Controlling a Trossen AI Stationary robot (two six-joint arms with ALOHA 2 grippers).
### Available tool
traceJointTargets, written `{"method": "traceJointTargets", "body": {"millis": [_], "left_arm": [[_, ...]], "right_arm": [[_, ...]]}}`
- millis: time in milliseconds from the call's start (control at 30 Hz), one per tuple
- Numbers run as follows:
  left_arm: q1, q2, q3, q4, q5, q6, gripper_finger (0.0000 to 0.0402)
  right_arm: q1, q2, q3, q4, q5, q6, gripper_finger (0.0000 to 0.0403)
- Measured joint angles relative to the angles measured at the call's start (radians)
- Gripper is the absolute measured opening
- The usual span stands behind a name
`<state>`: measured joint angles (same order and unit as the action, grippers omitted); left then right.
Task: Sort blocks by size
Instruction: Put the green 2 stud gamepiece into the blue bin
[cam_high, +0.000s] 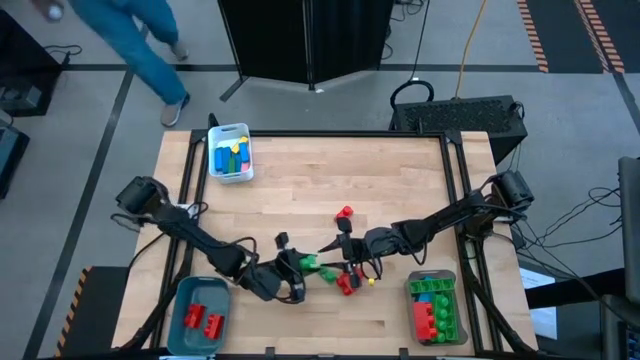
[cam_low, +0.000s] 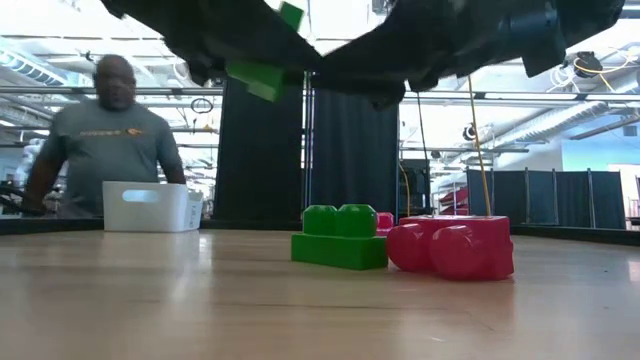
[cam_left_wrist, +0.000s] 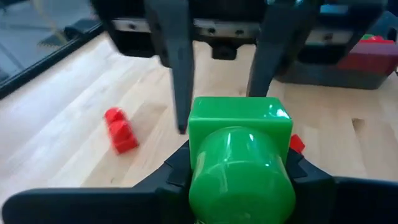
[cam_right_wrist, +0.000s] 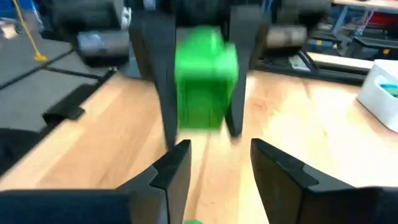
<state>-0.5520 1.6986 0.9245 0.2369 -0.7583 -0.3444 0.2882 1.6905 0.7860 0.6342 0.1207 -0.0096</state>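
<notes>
My left gripper (cam_high: 303, 264) is shut on a green one-stud block (cam_left_wrist: 239, 155) and holds it above the table's near middle; the block also shows in the low view (cam_low: 264, 76). My right gripper (cam_right_wrist: 214, 158) is open and empty. It faces the left gripper from the table's right (cam_high: 330, 247), close to the held block, its fingers (cam_left_wrist: 180, 74) a little apart from it. Loose blocks lie on the table below: a green two-stud brick (cam_low: 340, 238) and red bricks (cam_low: 455, 247). My left gripper pinches the green block by two opposite side walls (cam_left_wrist: 194, 163) between its two fingers (cam_left_wrist: 173, 169). The fingers come roughly level from the table's left. The block is lifted clear of the table, its stud turned back toward the wrist camera.
A white bin (cam_high: 230, 152) with blue, yellow and green blocks stands far left. A teal bin (cam_high: 184, 296) with red blocks is near left, and a clear bin (cam_high: 412, 310) with red, green and blue blocks near right. A lone red block (cam_high: 345, 212) lies mid-table. A person (cam_low: 110, 140) stands beyond the far edge.
</notes>
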Motion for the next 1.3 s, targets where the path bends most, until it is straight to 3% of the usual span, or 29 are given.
{"method": "traceJointTargets", "body": {"millis": [100,267,333,533,700,833,1100,1300], "left_arm": [[-0.023,-0.061,0.002,-0.125,-0.017,-0.102,0.0103],[-0.080,-0.150,0.001,-0.341,-0.006,-0.312,0.0103],[-0.097,-0.182,0.001,-0.435,0.046,-0.401,0.0103],[-0.142,-0.269,0.001,-0.710,0.323,-0.708,0.0103],[-0.180,-0.295,0.001,-0.859,0.490,-0.869,0.0103],[-0.200,-0.294,0.001,-0.911,0.618,-0.907,0.0106],[-0.206,-0.294,0.001,-0.923,0.807,-0.908,0.0108],[-0.215,-0.293,0.001,-0.932,0.934,-0.909,0.0110]], "right_arm": [[-0.001,-0.001,0.000,-0.016,0.028,0.001,0.0160],[-0.014,-0.008,0.001,-0.164,0.270,-0.012,0.0164],[-0.033,-0.008,0.001,-0.221,0.310,-0.045,0.0164],[-0.129,-0.008,0.001,-0.357,0.284,-0.128,0.0164],[-0.199,-0.008,0.002,-0.397,0.164,-0.138,0.0164],[-0.227,-0.008,0.002,-0.405,0.113,-0.167,0.0164],[-0.253,-0.008,0.002,-0.437,0.107,-0.286,0.0164],[-0.276,-0.008,0.002,-0.461,0.108,-0.250,0.0164]]}}
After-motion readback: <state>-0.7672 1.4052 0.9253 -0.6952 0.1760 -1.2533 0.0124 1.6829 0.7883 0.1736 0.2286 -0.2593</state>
